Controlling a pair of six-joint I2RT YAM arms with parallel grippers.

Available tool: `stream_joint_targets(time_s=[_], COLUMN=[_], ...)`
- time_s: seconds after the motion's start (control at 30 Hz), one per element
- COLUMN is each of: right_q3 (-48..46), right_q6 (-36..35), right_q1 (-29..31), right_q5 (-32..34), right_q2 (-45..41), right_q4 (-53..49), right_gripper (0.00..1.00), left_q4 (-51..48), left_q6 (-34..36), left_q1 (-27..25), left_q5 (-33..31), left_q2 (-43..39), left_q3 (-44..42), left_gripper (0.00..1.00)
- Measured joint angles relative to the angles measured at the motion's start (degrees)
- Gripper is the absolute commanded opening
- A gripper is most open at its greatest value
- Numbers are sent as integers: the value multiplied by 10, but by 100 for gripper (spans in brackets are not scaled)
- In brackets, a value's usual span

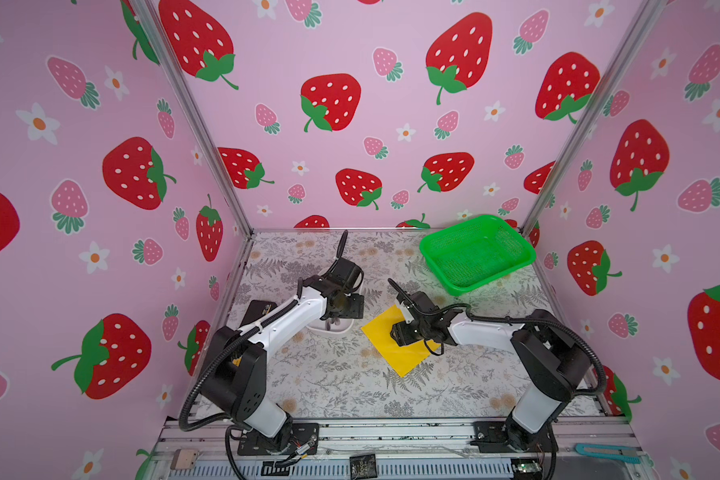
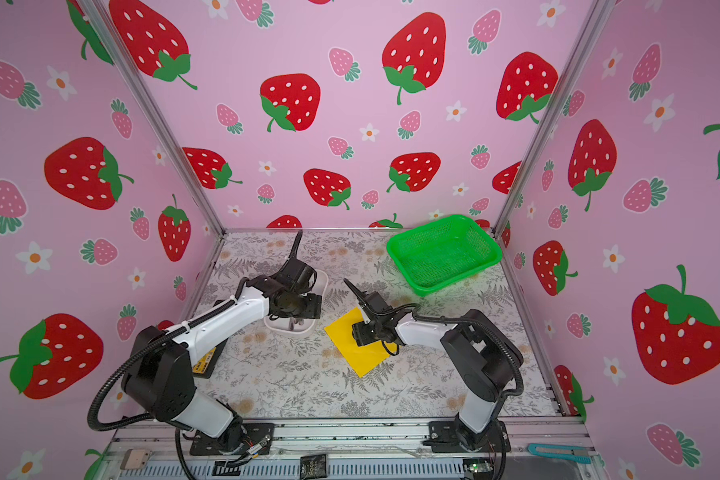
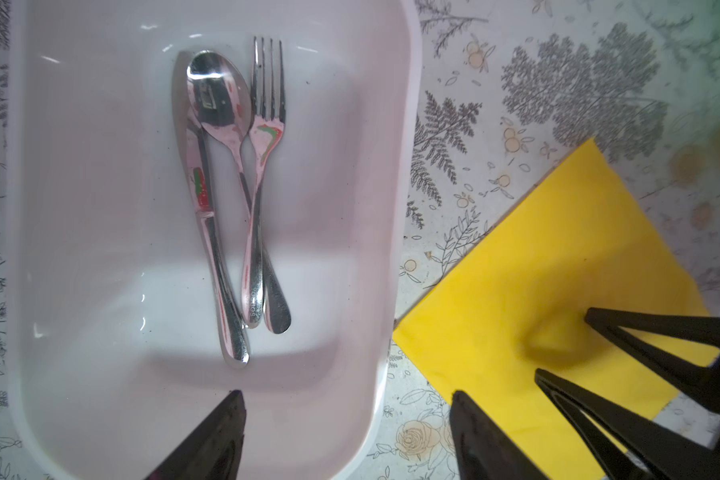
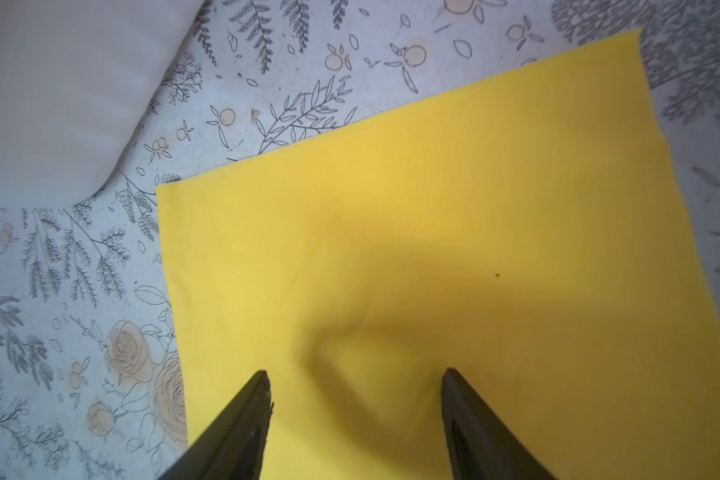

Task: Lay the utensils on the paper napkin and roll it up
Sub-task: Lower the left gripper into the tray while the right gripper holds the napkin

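Three utensils (image 3: 255, 232), none placed yet: all lie in the white tray (image 1: 329, 331), left of centre in a top view. Yellow napkin (image 1: 395, 357), centre, bare, unrolled. Left fingers (image 3: 213, 440) parted, empty, above tray; right fingers (image 4: 233, 432) parted, empty, over napkin.

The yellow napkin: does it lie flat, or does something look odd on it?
It lies flat. The paper napkin has a dark patch between the open tips of the right gripper, but that is only the gripper's shadow. The napkin lies smooth on the table.
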Motion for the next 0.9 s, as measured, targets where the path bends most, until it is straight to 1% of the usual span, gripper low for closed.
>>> stream_joint_targets(time_s=[0.07, 0.13, 0.23, 0.33, 0.43, 0.47, 0.53, 0.6, 0.9], right_q3=[-4, -9, -20, -33, -47, -49, -52, -54, -54], right_q6=[0, 3, 9, 22, 37, 42, 51, 58, 87], right_q1=[0, 0, 0, 0, 0, 0, 0, 0, 0], right_q5=[-9, -16, -21, -21, -25, -27, -30, -36, -66], right_q2=[-15, -37, -82, -118, -134, -134, -133, -133, -124], right_q4=[-1, 6, 31, 66, 104, 112, 119, 128, 167], right_gripper=[69, 70, 70, 70, 71, 71, 71, 72, 75], left_q4=[8, 12, 16, 9, 2, -1, -2, -3, -26], left_q6=[-3, -3, 3, 12, 24, 27, 34, 36, 57], left_q1=[26, 56, 98, 120, 129, 132, 133, 133, 132], left_q5=[15, 32, 52, 66, 80, 84, 90, 98, 104], left_q2=[-16, -17, -3, 24, 62, 77, 102, 129, 233], left_q3=[-14, -19, -19, -10, 15, 28, 47, 70, 158], left_gripper=[68, 65, 62, 54, 48, 45, 44, 39, 36])
